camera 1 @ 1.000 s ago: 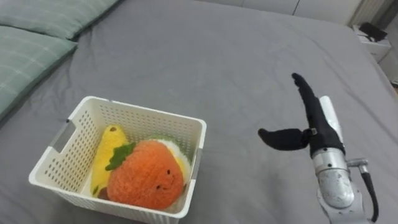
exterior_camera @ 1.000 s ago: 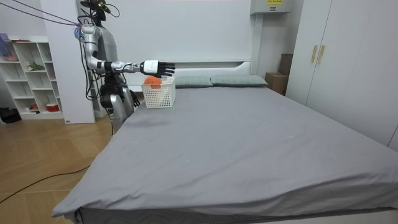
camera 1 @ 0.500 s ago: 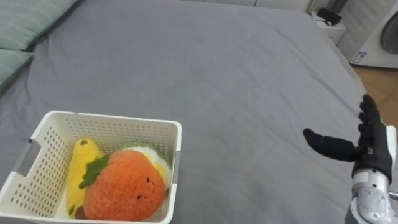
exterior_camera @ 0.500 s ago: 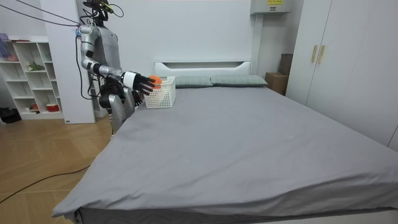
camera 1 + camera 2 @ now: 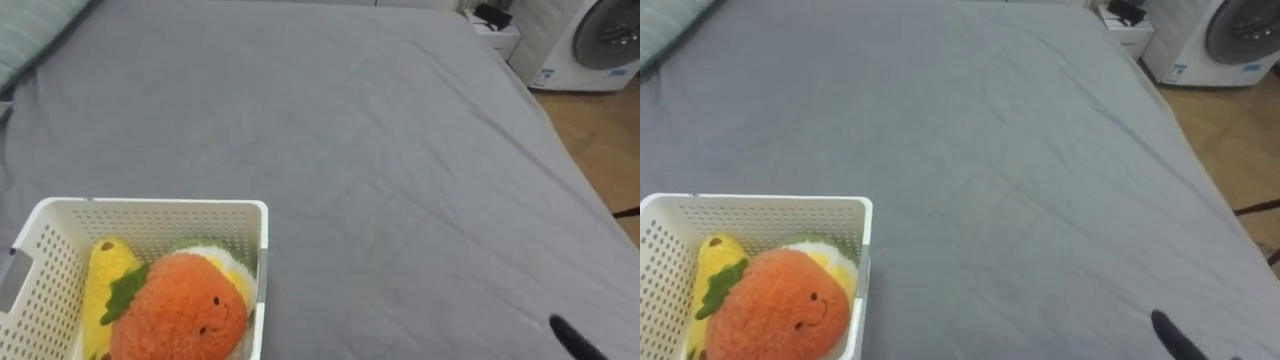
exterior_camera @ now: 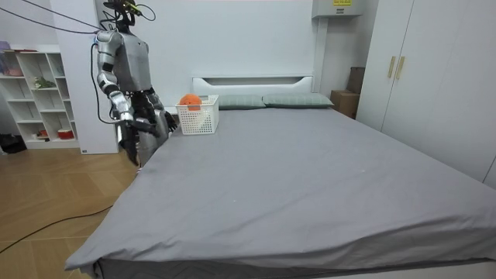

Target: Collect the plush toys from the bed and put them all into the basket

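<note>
I stand at the side of the bed (image 5: pixel 360 140), close to its headboard end. The white basket (image 5: pixel 150 207) sits on the grey cover at about 8 o'clock in my view. The toys are in it: an orange plush toy (image 5: pixel 180 312) lies on top, a yellow plush toy (image 5: pixel 100 280) lies against it at its 9 o'clock side, and a green and white toy (image 5: pixel 215 255) shows behind the orange one at 1 o'clock.

One dark finger of my right hand (image 5: pixel 572 337) shows low at 5 o'clock, well apart from the basket. It holds nothing that I can see, and the hand is fully open.

A washing machine (image 5: pixel 605 35) stands at 1 o'clock beyond the bed, on a wooden floor (image 5: pixel 600 130).
</note>
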{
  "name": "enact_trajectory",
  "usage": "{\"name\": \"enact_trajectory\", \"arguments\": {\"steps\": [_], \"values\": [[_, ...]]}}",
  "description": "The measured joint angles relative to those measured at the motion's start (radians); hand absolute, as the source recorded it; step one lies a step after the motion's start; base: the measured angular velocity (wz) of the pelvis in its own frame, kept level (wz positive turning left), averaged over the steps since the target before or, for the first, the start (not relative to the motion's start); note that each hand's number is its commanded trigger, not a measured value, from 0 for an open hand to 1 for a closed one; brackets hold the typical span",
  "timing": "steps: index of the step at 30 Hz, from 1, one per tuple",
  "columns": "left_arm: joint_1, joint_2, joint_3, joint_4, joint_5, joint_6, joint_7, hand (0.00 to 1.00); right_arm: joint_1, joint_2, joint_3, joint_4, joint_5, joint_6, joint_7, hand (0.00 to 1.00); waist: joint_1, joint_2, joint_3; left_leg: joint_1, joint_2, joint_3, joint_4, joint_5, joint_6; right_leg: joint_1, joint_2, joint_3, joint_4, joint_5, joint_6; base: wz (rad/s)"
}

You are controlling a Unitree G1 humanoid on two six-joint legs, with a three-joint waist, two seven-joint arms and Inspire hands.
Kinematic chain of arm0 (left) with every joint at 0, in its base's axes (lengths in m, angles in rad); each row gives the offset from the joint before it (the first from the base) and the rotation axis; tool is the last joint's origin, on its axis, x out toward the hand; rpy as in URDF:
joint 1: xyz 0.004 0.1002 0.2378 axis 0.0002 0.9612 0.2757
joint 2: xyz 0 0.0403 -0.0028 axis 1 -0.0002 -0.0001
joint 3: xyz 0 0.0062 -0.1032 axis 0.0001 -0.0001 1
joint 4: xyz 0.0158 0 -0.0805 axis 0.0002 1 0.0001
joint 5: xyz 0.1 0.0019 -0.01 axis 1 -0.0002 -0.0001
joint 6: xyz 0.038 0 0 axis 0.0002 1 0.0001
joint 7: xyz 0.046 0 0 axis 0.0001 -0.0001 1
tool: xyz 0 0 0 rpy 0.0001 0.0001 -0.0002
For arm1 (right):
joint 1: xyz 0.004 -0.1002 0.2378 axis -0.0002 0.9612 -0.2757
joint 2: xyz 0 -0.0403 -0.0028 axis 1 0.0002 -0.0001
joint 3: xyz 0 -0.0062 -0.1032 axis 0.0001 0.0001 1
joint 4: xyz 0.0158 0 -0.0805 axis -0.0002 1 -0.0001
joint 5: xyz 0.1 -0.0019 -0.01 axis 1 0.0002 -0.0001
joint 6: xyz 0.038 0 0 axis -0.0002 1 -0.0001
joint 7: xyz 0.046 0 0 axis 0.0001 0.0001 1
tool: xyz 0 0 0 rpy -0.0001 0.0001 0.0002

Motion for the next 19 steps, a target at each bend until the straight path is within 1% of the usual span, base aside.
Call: {"name": "enact_trajectory", "arguments": {"steps": [1,2,4,5,6,7,8,10,12,14,15,17,19], "values": [[0.003,-0.003,0.011,0.003,0.003,0.000,0.000,0.00,0.004,0.008,-0.022,0.065,0.022,-0.001,0.003,0.00,-0.004,0.002,0.0003,0.006,0.000,-0.001,-0.001,0.000,-0.001,0.005,0.000,0.001,0.001,-0.003,-0.002,0.00],[0.003,-0.005,0.018,0.003,0.004,0.000,0.000,0.00,0.009,0.015,-0.038,0.093,0.026,-0.001,0.003,0.00,-0.004,0.001,0.0000,0.008,0.000,-0.001,-0.001,-0.001,-0.001,0.007,0.000,0.003,0.002,-0.005,-0.002,0.00],[0.004,-0.009,0.019,0.009,0.002,0.001,0.000,0.00,0.021,0.029,-0.047,0.198,0.024,-0.001,0.006,0.00,-0.007,0.003,0.0027,0.008,0.000,0.000,0.001,-0.003,-0.005,0.009,0.002,0.009,0.002,-0.011,-0.004,-0.03],[0.004,-0.010,0.018,0.010,0.000,0.001,0.000,0.00,0.022,0.030,-0.047,0.220,0.025,0.000,0.008,0.00,-0.008,0.005,0.0031,0.008,0.000,0.000,0.001,-0.003,-0.005,0.009,0.002,0.010,0.002,-0.011,-0.005,0.00],[0.004,-0.011,0.018,0.015,-0.002,0.001,0.000,0.00,0.023,0.030,-0.048,0.271,0.020,0.000,0.018,0.00,-0.020,0.005,0.0032,0.008,0.000,-0.003,0.002,-0.005,-0.009,0.010,0.002,0.009,0.003,-0.012,-0.006,0.07],[0.005,-0.010,0.017,0.026,-0.003,0.001,-0.001,0.00,0.026,0.030,-0.057,0.329,0.017,0.002,0.032,0.00,-0.030,0.005,0.0017,0.009,0.000,-0.009,0.003,-0.007,-0.012,0.012,0.002,0.005,0.005,-0.013,-0.007,0.09],[0.006,-0.009,0.015,0.026,-0.004,0.001,-0.001,0.00,0.029,0.030,-0.056,0.350,0.017,0.004,0.035,0.00,-0.032,0.006,0.0015,0.009,0.000,-0.010,0.004,-0.007,-0.012,0.012,0.002,0.005,0.006,-0.015,-0.007,0.08],[0.010,-0.011,0.016,0.026,-0.014,0.001,-0.002,0.00,0.042,0.030,-0.056,0.410,-0.018,0.026,0.049,0.00,-0.033,0.007,0.0019,0.007,-0.001,-0.017,0.008,-0.008,-0.013,0.014,0.001,-0.001,0.007,-0.019,-0.009,0.08],[0.012,-0.011,0.018,0.027,-0.011,0.003,-0.004,0.00,0.058,0.030,-0.055,0.450,-0.055,0.040,0.070,0.00,-0.031,0.006,0.0018,0.008,0.001,-0.020,0.011,-0.010,-0.016,0.011,0.002,-0.006,0.007,-0.021,-0.011,0.04],[0.007,-0.011,0.017,0.028,-0.012,0.015,-0.008,0.00,0.059,0.031,-0.052,0.494,-0.097,0.053,0.097,0.00,-0.032,0.006,0.0021,0.006,0.003,-0.020,0.013,-0.011,-0.019,0.011,0.004,-0.005,0.006,-0.022,-0.013,0.00],[0.006,-0.011,0.016,0.029,-0.012,0.021,-0.014,0.00,0.059,0.031,-0.037,0.522,-0.113,0.062,0.122,0.00,-0.031,0.005,0.0017,0.006,0.005,-0.020,0.013,-0.012,-0.020,0.012,0.005,-0.006,0.006,-0.023,-0.014,0.00],[0.007,-0.011,0.016,0.035,-0.010,0.021,-0.025,0.00,0.059,0.032,0.006,0.551,-0.156,0.079,0.165,0.00,-0.026,0.004,0.0012,0.007,0.008,-0.020,0.015,-0.012,-0.021,0.016,0.008,-0.010,0.007,-0.024,-0.016,0.00],[0.007,-0.011,0.015,0.047,-0.010,0.027,-0.028,0.00,0.048,0.034,0.057,0.563,-0.258,0.106,0.223,0.00,-0.024,0.002,0.0015,0.007,0.012,-0.019,0.017,-0.013,-0.022,0.013,0.011,-0.016,0.005,-0.024,-0.020,0.00]]}}
